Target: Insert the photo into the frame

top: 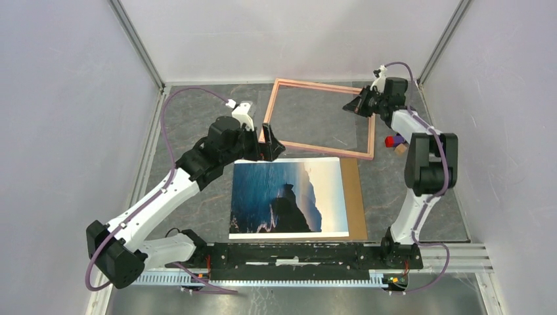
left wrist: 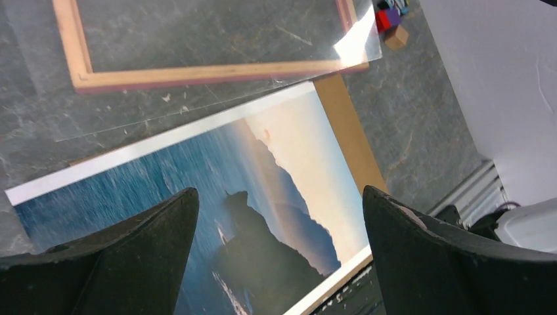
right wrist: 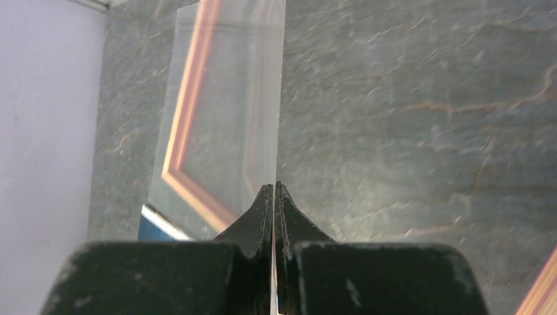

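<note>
While the left gripper [left wrist: 279,195] gapes, the photo [top: 288,195] lies below — flat.

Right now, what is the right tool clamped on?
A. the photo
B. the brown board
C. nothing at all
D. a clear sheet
D: in the right wrist view the right tool is pinched shut on the edge of a clear sheet, while the photo lies flat on the brown board, away from it.
</note>
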Controlling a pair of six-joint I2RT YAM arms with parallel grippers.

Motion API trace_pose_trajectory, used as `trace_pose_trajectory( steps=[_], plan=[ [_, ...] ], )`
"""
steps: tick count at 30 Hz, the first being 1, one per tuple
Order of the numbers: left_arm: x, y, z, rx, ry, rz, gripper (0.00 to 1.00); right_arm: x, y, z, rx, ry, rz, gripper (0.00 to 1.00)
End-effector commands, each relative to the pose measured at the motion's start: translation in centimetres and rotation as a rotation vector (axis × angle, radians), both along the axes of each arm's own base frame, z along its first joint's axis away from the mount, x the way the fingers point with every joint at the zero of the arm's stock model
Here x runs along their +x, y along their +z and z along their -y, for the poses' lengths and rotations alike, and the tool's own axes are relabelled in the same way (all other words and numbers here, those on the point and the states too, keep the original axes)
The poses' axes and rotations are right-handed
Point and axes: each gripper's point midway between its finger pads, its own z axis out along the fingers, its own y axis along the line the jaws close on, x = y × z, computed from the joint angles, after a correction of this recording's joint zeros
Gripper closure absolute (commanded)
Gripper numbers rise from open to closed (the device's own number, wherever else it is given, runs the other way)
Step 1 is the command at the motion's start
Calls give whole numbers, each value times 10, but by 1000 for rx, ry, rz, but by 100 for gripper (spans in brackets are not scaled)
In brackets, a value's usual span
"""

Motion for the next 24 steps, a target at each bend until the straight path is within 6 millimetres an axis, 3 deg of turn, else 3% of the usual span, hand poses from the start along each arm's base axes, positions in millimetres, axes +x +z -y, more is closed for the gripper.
trace_pose_trajectory(
  steps=[1,5,8,11,14,18,24],
  plan=[
    [20,37,1,-15,67,62,0,46,-7,23,-99,-34,-33,100],
    [45,38,1,81,107,84,0,69,-18,28,-63,-25,-32,100],
    [59,39,0,145,131,81,0,66,-37,26,-21,-41,-35,100],
    [69,34,-2,180,147,118,0,64,-34,21,41,-34,9,100],
    [70,27,-6,216,139,149,0,59,-35,25,18,-24,12,100],
    [63,10,-19,263,144,148,0,50,-46,45,-33,-66,-14,100],
    [60,12,-15,252,121,147,0,50,-46,51,-20,-79,11,100]
  ],
)
